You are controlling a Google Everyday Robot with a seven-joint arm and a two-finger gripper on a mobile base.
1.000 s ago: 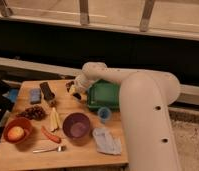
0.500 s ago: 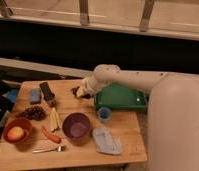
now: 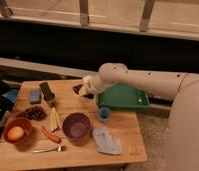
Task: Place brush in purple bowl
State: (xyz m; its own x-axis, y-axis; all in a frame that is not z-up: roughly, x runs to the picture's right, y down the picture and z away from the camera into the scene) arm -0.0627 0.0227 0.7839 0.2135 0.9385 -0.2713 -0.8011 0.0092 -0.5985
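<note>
The claw is closed, apparently on the brush, at the far edge of the desk, so the carry to the purple bowl remains.

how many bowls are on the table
2: purple bowl front centre, reddish-brown bowl front left. The gripper, at the back edge of the table, may hide another.
</note>
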